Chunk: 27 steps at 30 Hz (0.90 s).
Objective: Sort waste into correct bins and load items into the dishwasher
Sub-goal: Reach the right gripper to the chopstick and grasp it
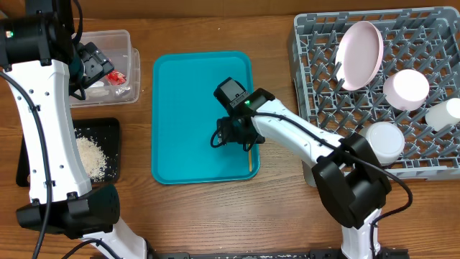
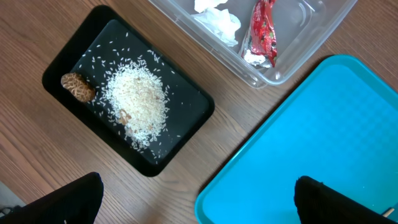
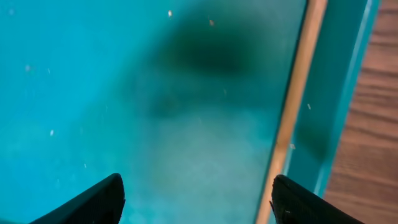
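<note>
The thin wooden stick lies on the teal tray along its right rim; it also shows in the right wrist view. My right gripper is open and empty, low over the tray, with the stick by its right finger. My left gripper is open and empty above the clear tub. The tub holds white napkins and the red wrapper. The black tray holds rice crumbs and the brown lump. The grey dish rack holds the pink plate, a white bowl, a cup and another bowl.
The clear tub and the black tray stand at the left, the teal tray in the middle, the rack at the right. Bare wooden table lies in front of the tray and between tray and rack.
</note>
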Each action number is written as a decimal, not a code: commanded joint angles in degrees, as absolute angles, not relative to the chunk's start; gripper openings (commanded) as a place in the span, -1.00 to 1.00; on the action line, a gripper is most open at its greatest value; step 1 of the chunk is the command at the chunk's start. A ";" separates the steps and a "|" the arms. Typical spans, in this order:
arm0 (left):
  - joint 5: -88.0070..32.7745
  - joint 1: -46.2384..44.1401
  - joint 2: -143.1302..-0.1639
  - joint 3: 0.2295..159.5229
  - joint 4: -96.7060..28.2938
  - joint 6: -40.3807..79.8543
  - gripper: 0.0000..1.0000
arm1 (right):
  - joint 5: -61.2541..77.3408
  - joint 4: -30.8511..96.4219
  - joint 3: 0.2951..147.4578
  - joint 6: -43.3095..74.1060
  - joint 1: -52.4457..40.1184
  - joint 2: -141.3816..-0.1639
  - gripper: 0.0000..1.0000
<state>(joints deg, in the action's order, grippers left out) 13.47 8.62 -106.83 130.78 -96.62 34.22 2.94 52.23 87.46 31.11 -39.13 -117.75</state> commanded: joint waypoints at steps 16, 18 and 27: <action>13.28 8.60 -105.73 130.39 -96.64 34.92 1.00 | -2.76 51.11 85.71 32.67 -39.22 -119.61 0.43; 13.28 8.60 -105.73 130.39 -96.64 34.92 1.00 | -2.74 51.07 85.71 33.95 -39.22 -119.61 0.25; 13.28 8.56 -105.73 130.39 -96.64 34.89 0.99 | -2.96 48.99 82.85 37.19 -39.27 -119.63 0.12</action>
